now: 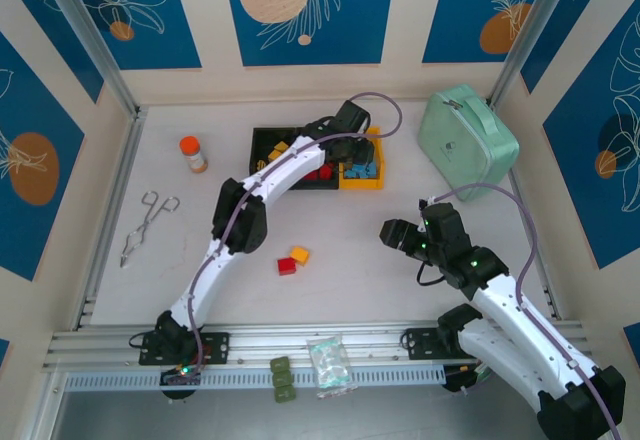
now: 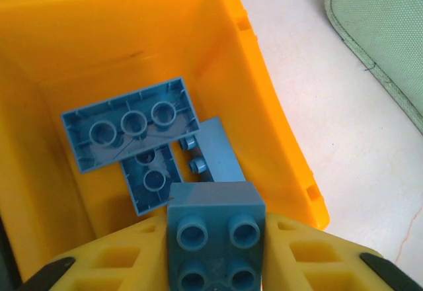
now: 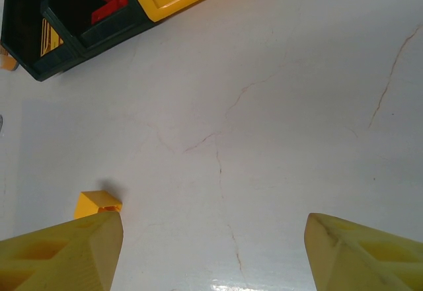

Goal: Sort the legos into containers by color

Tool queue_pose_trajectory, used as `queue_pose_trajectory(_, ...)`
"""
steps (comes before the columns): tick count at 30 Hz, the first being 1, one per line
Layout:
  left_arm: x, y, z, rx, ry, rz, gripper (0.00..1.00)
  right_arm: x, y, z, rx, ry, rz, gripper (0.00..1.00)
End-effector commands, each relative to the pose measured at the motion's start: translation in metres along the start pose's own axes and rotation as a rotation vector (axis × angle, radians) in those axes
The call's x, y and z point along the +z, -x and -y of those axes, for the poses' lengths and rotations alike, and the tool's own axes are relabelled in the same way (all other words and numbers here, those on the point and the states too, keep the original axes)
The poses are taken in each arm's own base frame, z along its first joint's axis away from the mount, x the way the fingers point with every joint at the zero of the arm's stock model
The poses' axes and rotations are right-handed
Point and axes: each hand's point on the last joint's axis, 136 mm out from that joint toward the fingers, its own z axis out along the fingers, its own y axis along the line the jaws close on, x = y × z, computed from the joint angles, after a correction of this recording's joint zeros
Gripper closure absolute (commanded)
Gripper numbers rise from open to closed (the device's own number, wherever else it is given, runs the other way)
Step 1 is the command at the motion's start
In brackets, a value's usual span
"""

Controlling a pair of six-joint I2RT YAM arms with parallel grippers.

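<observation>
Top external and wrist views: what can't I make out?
Top external: middle black bin's contents, partly under the left arm.
Left wrist: whether the left tool grips the blue brick; pads flank it, frame edge cuts the contact.
Right wrist: yellow brick half behind a finger of the right tool.

one bin (image 2: 264, 106) is yellow-orange, and the bricks (image 2: 125, 132) lying in it are a dusty blue. another blue brick (image 2: 216, 238) sits between the yellow fingers (image 2: 112, 264) of the left gripper (image 2: 215, 223). the right gripper (image 3: 213, 219) has yellow fingers (image 3: 66, 251) too. the other two bins (image 1: 256, 148) are black, one with red bricks (image 1: 318, 173), one with yellow bricks (image 1: 280, 150). the table (image 1: 400, 290) is off-white, veined with thin brownish cracks. on it lie a red brick (image 1: 287, 266) and a yellow-orange brick (image 1: 299, 255). the case (image 1: 467, 140) is mint green and the bottle (image 1: 193, 157) has an orange cap. the walls (image 1: 60, 20) are cream with deep blue panels, which carry white leaf outlines and peach or orange discs.
</observation>
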Motion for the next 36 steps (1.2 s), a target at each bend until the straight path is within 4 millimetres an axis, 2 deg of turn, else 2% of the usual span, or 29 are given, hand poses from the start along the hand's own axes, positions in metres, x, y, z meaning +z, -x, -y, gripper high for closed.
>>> queue_pose_trajectory(1, -0.008, 0.004, 0.006, 0.035, -0.001, 0.005, 0.53, 0.0, -0.008, 0.002, 0.021, 0.007, -0.03, 0.27)
queue_pose_trajectory(5, -0.019, 0.008, 0.008, 0.046, -0.004, 0.01, 0.45, 0.003, -0.012, 0.004, 0.03, 0.008, -0.044, 0.27)
queue_pose_trajectory(10, -0.048, 0.012, 0.02, 0.057, -0.038, 0.028, 0.41, 0.005, -0.017, 0.002, 0.02, 0.028, -0.062, 0.27)
queue_pose_trajectory(14, -0.076, 0.006, 0.023, 0.07, -0.051, 0.038, 0.39, 0.004, -0.018, -0.002, 0.002, 0.044, -0.069, 0.27)
queue_pose_trajectory(17, -0.096, -0.006, 0.02, 0.072, -0.051, 0.037, 0.39, 0.003, -0.018, -0.005, -0.006, 0.064, -0.075, 0.27)
queue_pose_trajectory(24, -0.137, -0.054, -0.006, 0.102, -0.013, 0.013, 0.38, 0.004, -0.031, -0.037, -0.094, 0.186, -0.126, 0.27)
queue_pose_trajectory(31, -0.169, -0.128, -0.032, 0.162, -0.004, -0.142, 0.36, 0.003, -0.05, -0.063, -0.199, 0.285, -0.208, 0.27)
queue_pose_trajectory(36, -0.186, -0.175, -0.056, 0.181, 0.045, -0.257, 0.34, 0.0, -0.065, -0.066, -0.235, 0.308, -0.279, 0.27)
